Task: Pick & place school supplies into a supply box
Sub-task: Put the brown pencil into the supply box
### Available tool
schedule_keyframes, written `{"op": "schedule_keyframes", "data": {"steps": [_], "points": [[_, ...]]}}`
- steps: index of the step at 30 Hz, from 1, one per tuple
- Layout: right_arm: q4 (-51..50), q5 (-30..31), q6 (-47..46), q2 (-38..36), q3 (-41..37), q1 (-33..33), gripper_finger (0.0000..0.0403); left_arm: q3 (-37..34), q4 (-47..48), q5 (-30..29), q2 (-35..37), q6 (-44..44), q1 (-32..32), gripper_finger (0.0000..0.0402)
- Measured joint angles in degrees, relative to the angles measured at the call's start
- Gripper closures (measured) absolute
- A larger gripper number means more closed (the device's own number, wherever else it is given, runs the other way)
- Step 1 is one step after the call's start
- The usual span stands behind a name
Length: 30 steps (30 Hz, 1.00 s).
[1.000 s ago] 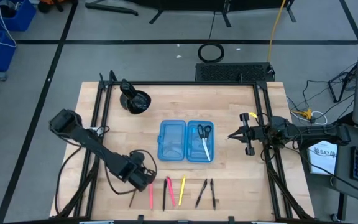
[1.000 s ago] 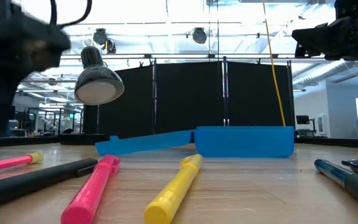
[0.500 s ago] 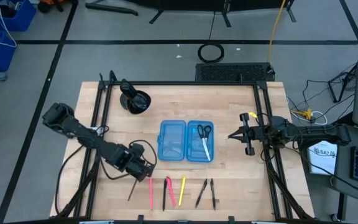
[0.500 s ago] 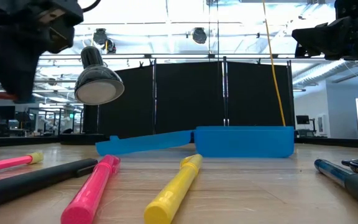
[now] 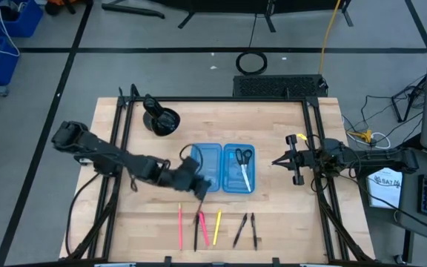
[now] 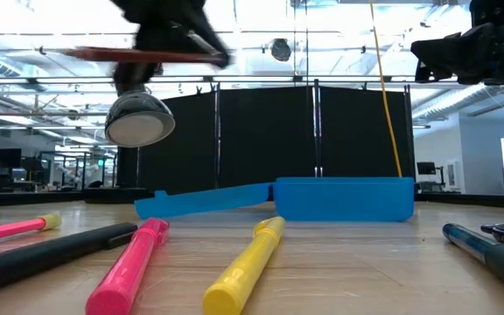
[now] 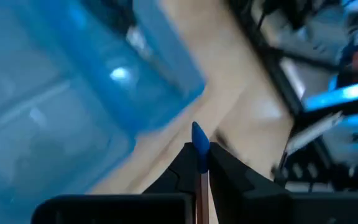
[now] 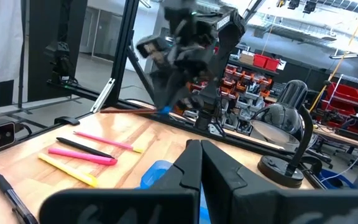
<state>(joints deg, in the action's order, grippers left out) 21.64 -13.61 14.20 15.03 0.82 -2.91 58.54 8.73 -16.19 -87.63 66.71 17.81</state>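
Left hand (image 5: 196, 180) pinches a thin brown pencil (image 7: 199, 163) over the translucent blue case (image 5: 222, 167).

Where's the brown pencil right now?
In the high view the brown pencil is off the table, clamped in the left gripper at the near-left corner of the blue case, above the pens still lying at the table's front edge.

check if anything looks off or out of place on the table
Nothing stands out. The translucent blue plastic case lies open and flat with scissors inside; the remaining pens lie in a loose row; the left pincer carries a brown pencil.
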Motion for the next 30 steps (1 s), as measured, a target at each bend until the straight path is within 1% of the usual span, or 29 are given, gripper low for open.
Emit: {"op": "schedule_keyframes", "data": {"steps": [2,5,7,10,13,15,16,19,21,25,28,30], "points": [[0.2,0.0,0.0,0.0,0.0,0.0,0.0403,-0.1,-2.2,0.4,-0.4,-2.1,-2.0,0.0377],[0.4,0.0,-0.4,0.0,0.0,0.0,0.0403,0.0,-8.6,3.8,-1.9,-4.2,-5.5,0.0381],[0.4,0.0,-1.0,0.0,0.0,0.0,0.0403,-0.2,-9.7,5.7,-2.3,-4.8,-7.5,0.0382],[0.4,0.0,-1.4,0.0,0.0,0.0,0.0403,0.9,-12.0,6.1,-3.5,-4.9,-10.6,0.0381],[0.3,0.0,-1.4,0.1,0.0,0.0,0.0403,2.9,-9.6,5.4,-4.6,-5.1,-13.5,0.0376],[0.4,0.0,-1.3,0.1,0.0,0.0,0.0403,5.3,-9.5,6.3,-6.1,-5.7,-15.5,0.0374],[0.4,0.0,-1.3,0.1,0.0,0.0,0.0403,6.6,-7.5,7.1,-6.8,-6.4,-16.5,0.0374],[0.5,0.1,-1.2,0.1,0.0,0.0,0.0403,13.0,-4.7,9.1,-10.6,-9.2,-19.0,0.0373],[1.1,0.1,-1.2,0.3,0.0,0.0,0.0403,17.6,-0.7,9.1,-13.1,-11.5,-20.1,0.0373],[1.4,0.1,-1.4,0.4,0.0,0.0,0.0403,26.2,7.7,8.9,-18.6,-12.9,-21.9,0.0372],[2.1,0.2,-1.5,0.5,0.0,0.0,0.0403,30.6,12.2,10.0,-22.8,-12.0,-23.0,0.0372],[2.1,0.2,-1.5,0.5,0.0,0.0,0.0403,32.2,12.1,10.6,-25.2,-10.8,-23.2,0.0372]]}}
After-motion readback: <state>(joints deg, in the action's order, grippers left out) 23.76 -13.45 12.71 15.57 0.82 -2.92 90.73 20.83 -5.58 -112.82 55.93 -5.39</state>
